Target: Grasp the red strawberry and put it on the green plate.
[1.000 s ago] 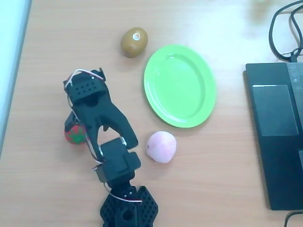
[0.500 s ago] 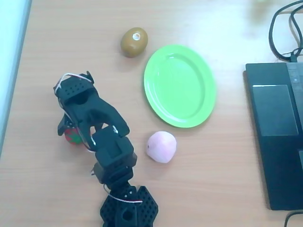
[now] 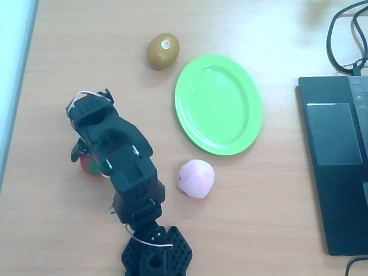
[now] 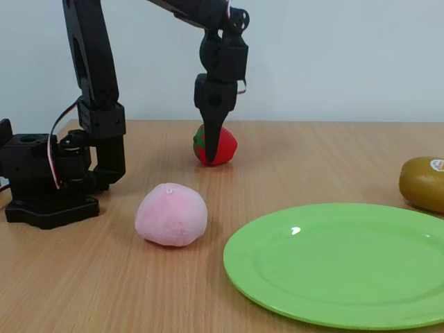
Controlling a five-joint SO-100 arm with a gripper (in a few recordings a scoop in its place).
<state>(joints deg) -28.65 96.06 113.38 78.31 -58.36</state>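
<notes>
The table (image 4: 333, 149) looks like pale matt wood grain, the plate (image 4: 347, 267) is smooth glossy plastic with highlights, the pink fruit (image 4: 171, 216) looks soft and fuzzy like plush, the strawberry (image 4: 220, 146) and kiwi (image 4: 423, 184) have a slight sheen, and the arm (image 3: 123, 167) is matt black plastic

One strawberry (image 4: 216, 146), one plate (image 3: 218, 104), one kiwi (image 3: 163, 51), one pink fruit (image 3: 196, 178), one laptop (image 3: 335, 172), and one arm (image 3: 123, 172).

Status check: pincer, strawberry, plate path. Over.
Pincer down at the small red toy strawberry, grip unconfirmed. Strawberry on table. Lime-green oval plastic plate bare. Pale pink rounded fruit sits to one side of the path between them.
</notes>
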